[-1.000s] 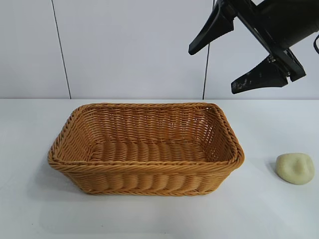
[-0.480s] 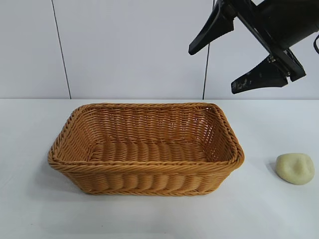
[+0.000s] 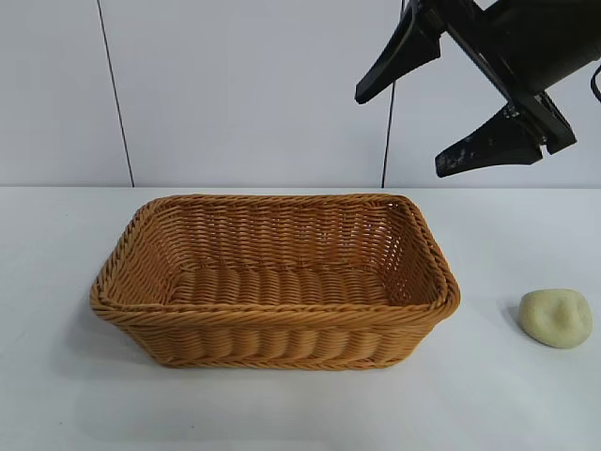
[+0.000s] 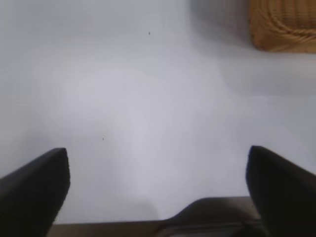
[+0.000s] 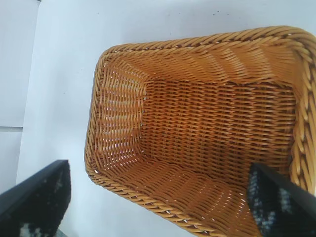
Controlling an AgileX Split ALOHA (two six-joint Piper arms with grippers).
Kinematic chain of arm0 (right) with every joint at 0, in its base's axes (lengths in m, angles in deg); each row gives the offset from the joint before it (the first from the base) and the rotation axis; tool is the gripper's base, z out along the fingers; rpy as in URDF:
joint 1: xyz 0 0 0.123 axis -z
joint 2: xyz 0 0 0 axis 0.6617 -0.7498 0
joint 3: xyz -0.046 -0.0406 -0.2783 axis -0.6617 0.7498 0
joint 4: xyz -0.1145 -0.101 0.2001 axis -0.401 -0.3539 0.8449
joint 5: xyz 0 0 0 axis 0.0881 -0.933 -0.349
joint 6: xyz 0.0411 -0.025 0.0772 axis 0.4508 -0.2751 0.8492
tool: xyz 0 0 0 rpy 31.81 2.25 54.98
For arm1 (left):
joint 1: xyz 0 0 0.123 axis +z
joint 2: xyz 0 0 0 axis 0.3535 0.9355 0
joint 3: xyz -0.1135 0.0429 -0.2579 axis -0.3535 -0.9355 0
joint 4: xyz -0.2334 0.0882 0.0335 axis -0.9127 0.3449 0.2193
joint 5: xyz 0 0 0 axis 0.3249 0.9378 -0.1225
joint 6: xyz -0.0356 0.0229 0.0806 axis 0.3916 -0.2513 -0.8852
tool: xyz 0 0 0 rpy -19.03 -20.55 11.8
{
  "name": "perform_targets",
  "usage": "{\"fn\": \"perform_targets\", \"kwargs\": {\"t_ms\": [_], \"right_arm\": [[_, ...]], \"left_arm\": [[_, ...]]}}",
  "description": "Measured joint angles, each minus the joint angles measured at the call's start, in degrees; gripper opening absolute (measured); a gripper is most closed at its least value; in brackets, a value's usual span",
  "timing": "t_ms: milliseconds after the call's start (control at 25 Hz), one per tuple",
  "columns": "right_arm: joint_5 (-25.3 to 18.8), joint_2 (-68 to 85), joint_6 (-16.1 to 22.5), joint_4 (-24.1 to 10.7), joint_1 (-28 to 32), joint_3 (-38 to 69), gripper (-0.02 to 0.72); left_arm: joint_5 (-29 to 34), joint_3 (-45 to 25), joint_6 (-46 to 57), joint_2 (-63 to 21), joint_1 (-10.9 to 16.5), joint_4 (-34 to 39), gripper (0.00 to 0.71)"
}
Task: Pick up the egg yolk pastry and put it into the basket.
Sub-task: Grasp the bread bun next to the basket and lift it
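Note:
The egg yolk pastry (image 3: pixel 556 318), a pale yellow-cream lump with a dented top, lies on the white table to the right of the basket. The orange-brown wicker basket (image 3: pixel 141 293) stands in the middle of the table with nothing in it; the right wrist view looks down into it (image 5: pixel 103 98). My right gripper (image 3: pixel 404 132) hangs open and empty high above the basket's back right corner, up and to the left of the pastry. My left gripper (image 4: pixel 158 182) is open over bare table, with a corner of the basket (image 4: pixel 284 24) farther off. The left arm does not show in the exterior view.
The white table (image 3: pixel 282 413) runs back to a pale wall with a dark vertical seam (image 3: pixel 115 94) and a hanging cable (image 3: pixel 387 122).

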Motion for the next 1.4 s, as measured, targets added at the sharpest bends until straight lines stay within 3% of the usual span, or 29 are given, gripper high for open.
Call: {"fn": "perform_targets", "kwargs": {"t_ms": [240,480,640,760,880,1000,1160,1400], "right_arm": [[-0.98,0.00,0.00,-0.02,0.00,0.00,0.690],[-2.24,0.00,0.88,-2.58,0.00,0.00,0.690],[-3.96,0.00,5.43,-11.55,0.00,-1.95,0.690],[-5.96,0.00,12.84,-23.14,0.00,-6.04,0.690],[-9.95,-0.32,21.64,-37.56,0.00,-10.43,0.690],[-14.60,-1.95,25.84,-46.40,0.56,-13.06,0.690],[-15.71,-5.14,26.80,-48.39,3.95,-13.31,0.690],[-14.40,-11.18,25.50,-47.61,8.64,-13.31,0.690]], "left_arm": [[0.00,0.00,0.00,-10.45,0.00,0.00,0.695],[0.00,0.00,0.00,-14.20,0.00,0.00,0.695],[0.00,0.00,0.00,-14.30,0.00,0.00,0.695],[0.00,0.00,0.00,-14.30,0.00,0.00,0.695],[0.00,0.00,0.00,-14.30,0.00,0.00,0.695],[0.00,0.00,0.00,-14.30,0.00,0.00,0.695],[0.00,0.00,0.00,-14.35,0.00,0.00,0.695],[0.00,0.00,0.00,-14.35,0.00,0.00,0.695]]}}
